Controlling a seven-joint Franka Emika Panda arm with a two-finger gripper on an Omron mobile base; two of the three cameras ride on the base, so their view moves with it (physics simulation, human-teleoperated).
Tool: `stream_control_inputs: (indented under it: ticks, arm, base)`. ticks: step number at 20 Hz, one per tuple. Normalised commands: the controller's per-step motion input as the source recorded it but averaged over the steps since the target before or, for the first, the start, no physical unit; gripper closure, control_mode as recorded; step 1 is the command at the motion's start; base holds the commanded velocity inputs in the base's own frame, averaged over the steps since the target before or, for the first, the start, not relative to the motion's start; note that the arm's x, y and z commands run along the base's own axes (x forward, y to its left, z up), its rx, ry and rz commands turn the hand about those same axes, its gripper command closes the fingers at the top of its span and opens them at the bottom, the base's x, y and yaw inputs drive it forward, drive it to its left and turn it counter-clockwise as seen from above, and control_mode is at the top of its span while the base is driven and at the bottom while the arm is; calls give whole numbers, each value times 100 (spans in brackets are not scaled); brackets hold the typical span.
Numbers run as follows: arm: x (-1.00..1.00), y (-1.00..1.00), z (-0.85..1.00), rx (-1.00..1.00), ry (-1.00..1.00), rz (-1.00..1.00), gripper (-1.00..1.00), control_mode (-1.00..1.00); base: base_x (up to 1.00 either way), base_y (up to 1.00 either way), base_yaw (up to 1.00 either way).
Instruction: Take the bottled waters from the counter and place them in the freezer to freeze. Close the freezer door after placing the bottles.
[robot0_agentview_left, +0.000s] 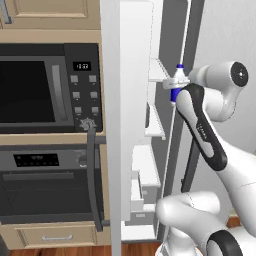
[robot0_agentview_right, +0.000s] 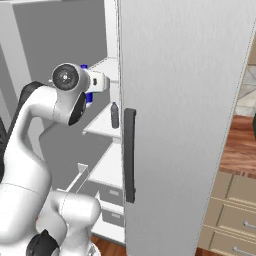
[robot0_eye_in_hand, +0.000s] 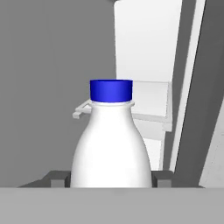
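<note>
My gripper (robot0_eye_in_hand: 109, 178) is shut on the whitish bottled water (robot0_eye_in_hand: 111, 148) with the blue cap, held upright. In the left base view the bottle (robot0_agentview_left: 178, 81) hangs at the open freezer (robot0_agentview_left: 156, 75), level with an upper white shelf. The hand (robot0_agentview_right: 98, 82) covers most of the bottle in the right base view, leaving only its blue cap and lower part showing. The slimmer greyish bottle (robot0_agentview_right: 114, 115) stands on a middle freezer shelf (robot0_agentview_right: 102, 125). The freezer door (robot0_agentview_left: 111, 150) is swung open to the left. The counter (robot0_agentview_right: 241, 145) lies at the far right.
A black microwave (robot0_agentview_left: 47, 87) and wall oven (robot0_agentview_left: 45, 185) sit left of the open door. The closed right-hand fridge door (robot0_agentview_right: 190, 125) with its dark handle (robot0_agentview_right: 129, 155) stands close on the right. White drawers (robot0_agentview_right: 107, 197) fill the freezer's lower part. Beige drawers (robot0_agentview_right: 235, 210) sit under the counter.
</note>
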Motion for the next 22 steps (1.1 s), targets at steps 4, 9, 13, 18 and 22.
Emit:
stream_control_inputs:
  ticks: [4,9,13,18,22]
  arm:
    - [38,21,0,-1,0,-1,100,-100]
    - [40,18,0,-1,0,0,100,-100]
    - [62,1,0,0,0,0,100,-100]
    - [37,6,0,0,0,0,100,-100]
    - [28,1,0,0,0,0,100,-100]
  base:
    - [0,0,0]
    - [0,0,0]
    - [0,0,0]
    - [0,0,0]
    - [0,0,0]
